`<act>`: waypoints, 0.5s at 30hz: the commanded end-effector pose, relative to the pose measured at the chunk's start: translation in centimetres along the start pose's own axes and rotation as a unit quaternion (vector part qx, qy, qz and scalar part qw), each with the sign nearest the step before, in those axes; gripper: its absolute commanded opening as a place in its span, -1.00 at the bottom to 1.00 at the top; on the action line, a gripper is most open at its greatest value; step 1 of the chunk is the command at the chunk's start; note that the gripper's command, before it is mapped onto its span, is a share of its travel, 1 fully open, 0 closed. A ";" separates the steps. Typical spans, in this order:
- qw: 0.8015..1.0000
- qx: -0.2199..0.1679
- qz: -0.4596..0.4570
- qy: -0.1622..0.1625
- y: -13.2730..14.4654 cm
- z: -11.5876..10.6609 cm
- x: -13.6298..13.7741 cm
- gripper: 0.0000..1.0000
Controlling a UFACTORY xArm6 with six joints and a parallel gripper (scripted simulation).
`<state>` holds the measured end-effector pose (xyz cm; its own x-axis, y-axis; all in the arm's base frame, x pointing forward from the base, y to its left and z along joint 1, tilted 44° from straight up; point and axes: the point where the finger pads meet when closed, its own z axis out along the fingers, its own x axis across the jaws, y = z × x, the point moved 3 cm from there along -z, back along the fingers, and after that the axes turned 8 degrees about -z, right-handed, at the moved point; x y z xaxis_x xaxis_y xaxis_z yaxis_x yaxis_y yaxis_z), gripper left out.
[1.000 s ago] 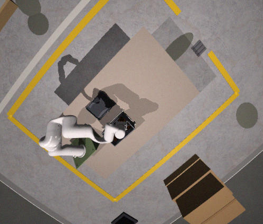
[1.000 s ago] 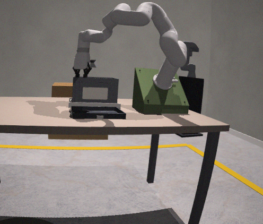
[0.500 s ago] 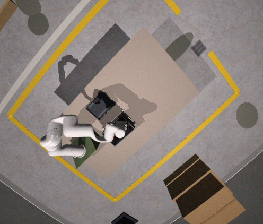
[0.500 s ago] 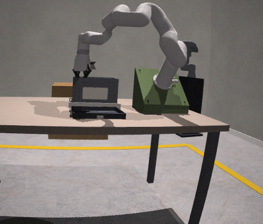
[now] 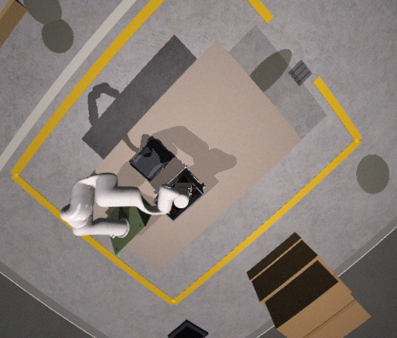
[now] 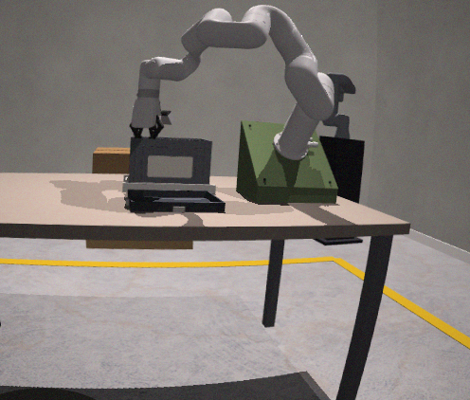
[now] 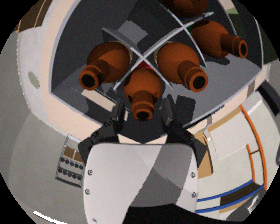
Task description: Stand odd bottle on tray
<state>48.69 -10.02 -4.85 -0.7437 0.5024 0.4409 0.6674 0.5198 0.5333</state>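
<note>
The dark crate [image 5: 188, 207] [image 6: 202, 163] [image 7: 66, 65] stands on the table and holds several brown bottles between crossing dividers. In the wrist view, the nearest bottle [image 7: 143, 91] has a bottle [image 7: 109, 59] to its left and a bottle [image 7: 175, 62] to its right. Another bottle [image 7: 210, 37] is further right, and one [image 7: 187, 6] is cut by the top edge. The thickness of the necks cannot be told apart. My gripper [image 6: 145, 135] [image 7: 143, 104] is open at the crate's top, its fingers either side of the nearest bottle's neck, with gaps. The dark tray [image 5: 146, 167] [image 6: 207, 207] lies flat, with no bottle on it.
The tray lies beside the crate, in front of it in the exterior view. The green slanted arm mount [image 5: 127, 230] [image 6: 296, 177] stands on the table [image 5: 222, 100] [image 6: 40, 204] near both. Crate walls and dividers rise around the bottles.
</note>
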 end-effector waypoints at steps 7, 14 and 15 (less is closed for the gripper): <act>1.000 0.000 -0.001 -0.002 0.1 -0.2 -0.1 0.30; 1.000 0.000 -0.001 -0.002 0.1 -0.2 -0.1 -1.00; 1.000 0.000 -0.001 -0.002 0.1 -0.2 -0.1 -1.00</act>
<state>48.70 -10.02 -4.85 -0.7437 0.5025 0.4409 0.6673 0.5198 0.5333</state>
